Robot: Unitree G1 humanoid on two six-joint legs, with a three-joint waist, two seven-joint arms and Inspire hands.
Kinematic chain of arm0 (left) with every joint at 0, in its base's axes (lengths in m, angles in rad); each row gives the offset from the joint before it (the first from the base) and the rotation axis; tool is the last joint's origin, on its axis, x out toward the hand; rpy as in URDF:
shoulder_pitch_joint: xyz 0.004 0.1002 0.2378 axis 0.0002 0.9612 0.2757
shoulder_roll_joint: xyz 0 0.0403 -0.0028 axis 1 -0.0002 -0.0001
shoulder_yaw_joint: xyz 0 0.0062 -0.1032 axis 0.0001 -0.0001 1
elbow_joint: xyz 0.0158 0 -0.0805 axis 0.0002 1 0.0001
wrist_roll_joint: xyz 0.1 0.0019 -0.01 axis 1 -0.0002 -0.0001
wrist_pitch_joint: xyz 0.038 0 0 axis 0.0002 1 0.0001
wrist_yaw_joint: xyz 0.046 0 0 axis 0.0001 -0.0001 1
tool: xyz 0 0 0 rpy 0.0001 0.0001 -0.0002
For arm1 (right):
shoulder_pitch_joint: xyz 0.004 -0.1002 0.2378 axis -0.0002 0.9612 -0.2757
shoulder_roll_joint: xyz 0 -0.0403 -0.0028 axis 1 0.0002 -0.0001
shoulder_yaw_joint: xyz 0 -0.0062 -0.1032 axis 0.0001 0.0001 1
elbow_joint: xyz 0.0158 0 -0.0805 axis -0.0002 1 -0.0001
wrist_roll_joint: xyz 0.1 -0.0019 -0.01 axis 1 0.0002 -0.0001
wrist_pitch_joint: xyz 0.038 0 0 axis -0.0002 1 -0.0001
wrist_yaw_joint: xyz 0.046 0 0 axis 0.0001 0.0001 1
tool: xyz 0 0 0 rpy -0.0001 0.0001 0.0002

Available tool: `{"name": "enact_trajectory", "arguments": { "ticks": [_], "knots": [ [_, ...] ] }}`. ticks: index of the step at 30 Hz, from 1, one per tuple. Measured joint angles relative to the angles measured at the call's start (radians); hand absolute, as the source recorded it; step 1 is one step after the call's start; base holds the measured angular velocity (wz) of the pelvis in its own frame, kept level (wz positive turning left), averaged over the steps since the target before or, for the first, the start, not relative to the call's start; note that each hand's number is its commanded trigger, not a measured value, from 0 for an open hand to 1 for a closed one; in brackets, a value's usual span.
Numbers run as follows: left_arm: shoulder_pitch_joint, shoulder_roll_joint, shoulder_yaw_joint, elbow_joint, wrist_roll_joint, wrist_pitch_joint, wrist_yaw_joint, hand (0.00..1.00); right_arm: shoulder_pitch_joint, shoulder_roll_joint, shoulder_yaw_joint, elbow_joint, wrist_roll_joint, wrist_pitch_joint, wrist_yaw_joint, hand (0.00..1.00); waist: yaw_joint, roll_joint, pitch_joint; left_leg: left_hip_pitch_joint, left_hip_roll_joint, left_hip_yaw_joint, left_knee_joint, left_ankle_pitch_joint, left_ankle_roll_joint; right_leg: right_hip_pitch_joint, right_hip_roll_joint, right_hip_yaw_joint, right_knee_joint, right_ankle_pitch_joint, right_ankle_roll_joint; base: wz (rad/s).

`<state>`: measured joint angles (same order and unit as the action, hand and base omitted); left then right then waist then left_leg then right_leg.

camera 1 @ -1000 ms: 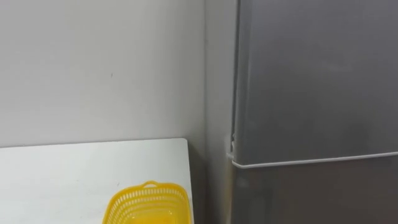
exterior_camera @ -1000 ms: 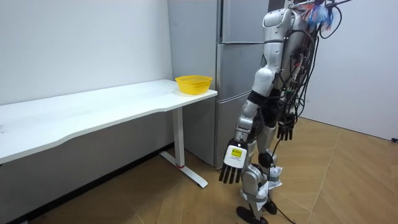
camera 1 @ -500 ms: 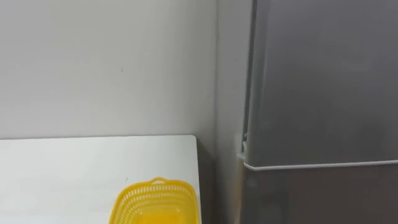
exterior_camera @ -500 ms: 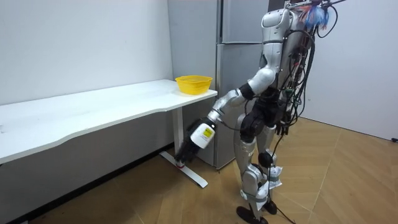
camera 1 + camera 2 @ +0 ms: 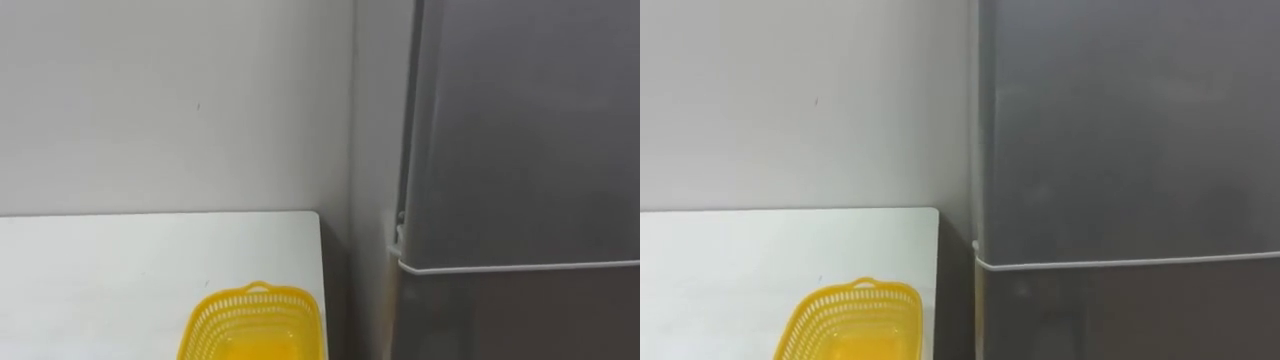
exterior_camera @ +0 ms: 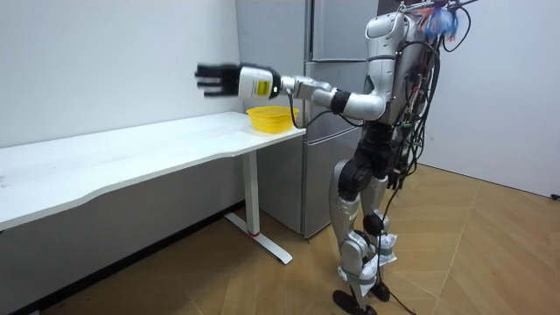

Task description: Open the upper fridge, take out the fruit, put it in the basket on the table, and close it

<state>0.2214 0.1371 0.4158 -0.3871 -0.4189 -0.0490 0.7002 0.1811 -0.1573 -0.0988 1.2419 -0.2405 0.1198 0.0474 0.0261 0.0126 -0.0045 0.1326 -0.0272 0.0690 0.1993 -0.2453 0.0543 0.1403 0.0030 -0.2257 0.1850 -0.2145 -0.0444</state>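
In the left eye view we see the grey fridge (image 5: 520,130) on the right with its upper door shut, a pale seam marking it off from the lower door. Just left of it stands a white tabletop (image 5: 120,270), and a yellow basket (image 5: 255,322) sits near its right edge.

The room view shows the robot standing upright before the fridge. Its left arm reaches out level over the tabletop, and the left robot hand (image 6: 220,79) has its fingers spread in the air above the basket, apart from it. The right robot hand (image 6: 399,179) hangs by the hip; we cannot tell its state.

The right eye view shows the same shut doors, tabletop and basket.
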Motion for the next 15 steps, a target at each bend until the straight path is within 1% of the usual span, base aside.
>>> {"name": "enact_trajectory", "arguments": {
  "ticks": [1,2,3,4,5,6,7,8,9,10,11,12,13,14,15],
  "knots": [
    [-0.001,0.003,-0.012,-0.046,0.000,-0.003,-0.030,0.00,0.000,0.001,0.000,0.003,-0.002,0.000,0.007,0.00,0.000,-0.002,0.0029,0.001,0.000,-0.002,0.001,0.000,0.000,0.000,0.000,0.000,-0.001,0.000,0.000,0.00],
    [-0.004,0.007,-0.020,-0.064,0.000,-0.006,-0.047,0.00,-0.002,0.001,-0.001,0.005,-0.003,-0.002,0.014,0.00,-0.005,-0.001,0.0045,0.002,0.000,-0.003,0.002,0.000,0.000,0.000,0.000,0.000,-0.002,0.000,0.000,0.05],
    [-0.020,0.015,-0.039,-0.084,0.013,-0.008,-0.078,0.00,-0.004,0.001,-0.001,0.008,-0.005,-0.010,0.025,0.00,-0.009,-0.001,0.0095,0.001,-0.001,-0.007,0.003,0.000,0.000,-0.001,0.000,0.000,-0.003,0.000,0.000,0.04],
    [-0.035,0.016,-0.053,-0.105,0.041,-0.008,-0.110,0.00,-0.003,0.001,-0.001,0.011,-0.005,-0.020,0.036,0.00,-0.014,0.001,0.0128,0.000,-0.001,-0.007,0.003,0.000,0.000,-0.003,0.000,0.001,-0.004,0.000,0.000,0.00],
    [-0.040,0.018,-0.059,-0.120,0.043,-0.010,-0.124,0.00,-0.005,0.001,-0.001,0.012,-0.005,-0.025,0.041,0.00,-0.018,0.001,0.0150,0.000,-0.001,-0.007,0.002,0.000,0.000,-0.005,0.000,0.001,-0.004,0.000,0.000,0.00],
    [-0.051,0.026,-0.081,-0.142,0.044,-0.017,-0.160,0.00,-0.005,0.001,0.000,0.013,-0.005,-0.036,0.050,0.00,-0.022,0.001,0.0168,-0.001,-0.001,-0.007,-0.002,0.000,0.000,-0.006,0.000,0.002,-0.005,0.000,0.000,0.00],
    [-0.064,0.040,-0.104,-0.151,0.044,-0.024,-0.203,0.00,-0.005,0.001,-0.001,0.018,-0.003,-0.043,0.058,0.00,-0.026,0.004,0.0163,-0.001,-0.001,-0.007,-0.002,0.000,0.000,-0.006,0.000,0.001,-0.005,0.000,0.000,0.00],
    [-0.069,0.047,-0.116,-0.158,0.043,-0.024,-0.224,0.00,-0.008,0.001,0.001,0.019,-0.003,-0.044,0.061,0.00,-0.029,0.007,0.0155,-0.001,-0.001,-0.008,-0.002,0.000,0.000,-0.006,0.000,0.001,-0.005,0.000,0.000,0.00],
    [-0.080,0.057,-0.139,-0.170,0.042,-0.024,-0.267,0.00,-0.015,0.001,0.004,0.028,-0.005,-0.045,0.063,0.00,-0.041,0.009,0.0173,-0.002,-0.001,-0.010,-0.001,0.000,0.000,-0.005,0.000,-0.001,-0.004,0.000,0.000,0.09],
    [-0.092,0.070,-0.161,-0.173,0.039,-0.025,-0.312,0.00,-0.022,0.001,0.011,0.042,-0.005,-0.045,0.064,0.00,-0.054,0.012,0.0171,-0.004,-0.002,-0.016,0.001,0.001,0.001,-0.004,-0.001,-0.007,-0.001,0.000,0.001,0.09],
    [-0.100,0.076,-0.170,-0.173,0.038,-0.025,-0.336,0.00,-0.025,0.001,0.015,0.047,-0.005,-0.045,0.065,0.00,-0.055,0.014,0.0173,-0.005,-0.002,-0.016,0.002,0.001,0.001,-0.004,-0.001,-0.008,-0.001,0.000,0.001,0.06],
    [-0.118,0.082,-0.186,-0.173,0.038,-0.025,-0.385,0.00,-0.026,0.001,0.023,0.049,-0.005,-0.046,0.065,0.00,-0.061,0.014,0.0157,-0.006,-0.002,-0.015,0.003,0.001,0.001,-0.004,-0.001,-0.007,0.000,0.000,0.001,0.00],
    [-0.131,0.082,-0.199,-0.174,0.038,-0.025,-0.429,0.00,-0.028,0.000,0.026,0.053,-0.005,-0.047,0.066,0.00,-0.071,0.018,0.0161,-0.007,-0.002,-0.015,0.003,0.001,0.001,-0.008,-0.001,-0.007,0.000,0.000,0.001,0.00],
    [-0.137,0.082,-0.205,-0.174,0.037,-0.025,-0.450,0.00,-0.028,-0.001,0.028,0.055,-0.005,-0.047,0.067,0.00,-0.073,0.020,0.0149,-0.008,-0.002,-0.015,0.003,0.001,0.001,-0.010,-0.001,-0.006,0.000,0.000,0.001,-0.05],
    [-0.148,0.082,-0.219,-0.174,0.035,-0.025,-0.492,0.00,-0.028,-0.003,0.031,0.056,-0.004,-0.047,0.072,0.00,-0.076,0.024,0.0130,-0.010,-0.002,-0.014,0.003,0.001,0.001,-0.013,-0.001,-0.003,0.000,0.000,0.000,-0.07]
  ]
}}
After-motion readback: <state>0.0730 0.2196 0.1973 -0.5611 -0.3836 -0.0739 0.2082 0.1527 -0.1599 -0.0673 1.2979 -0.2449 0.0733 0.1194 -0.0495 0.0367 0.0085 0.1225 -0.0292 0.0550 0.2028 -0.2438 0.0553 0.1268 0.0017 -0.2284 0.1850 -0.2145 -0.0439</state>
